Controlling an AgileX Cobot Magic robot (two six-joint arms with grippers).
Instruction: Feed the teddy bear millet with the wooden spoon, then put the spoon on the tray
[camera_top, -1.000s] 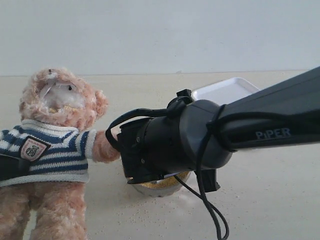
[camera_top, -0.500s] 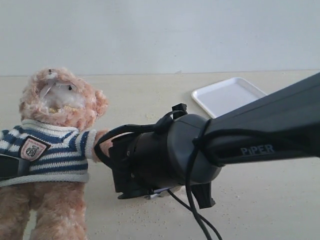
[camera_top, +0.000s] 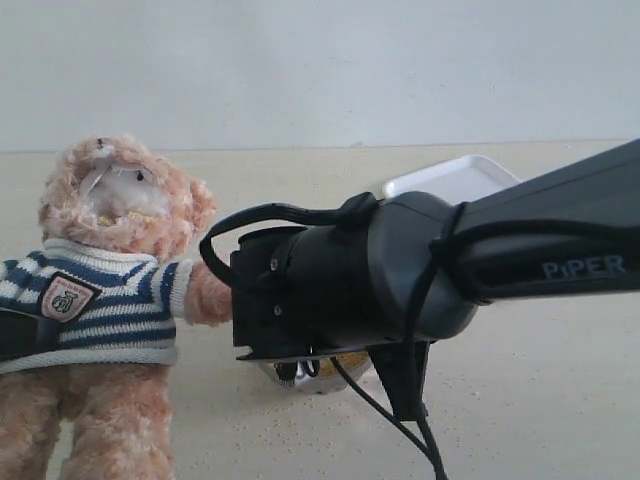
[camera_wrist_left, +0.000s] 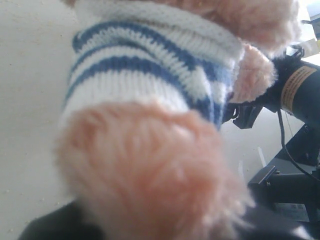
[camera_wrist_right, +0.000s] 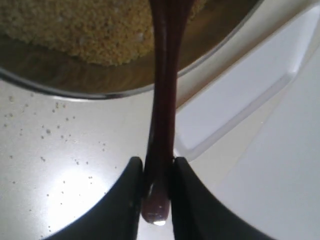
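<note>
— Pale tabletop; what's on it?
— One steel bowl of millet, one teddy bear beside the bowl, one tray behind it.
— Grippers?
— Two. Right gripper pinches the one wooden spoon, whose handle crosses the bowl's rim. Left gripper is by the bear; its jaws I cannot tell.

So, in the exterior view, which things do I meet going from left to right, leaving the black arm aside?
teddy bear → steel bowl → tray
</note>
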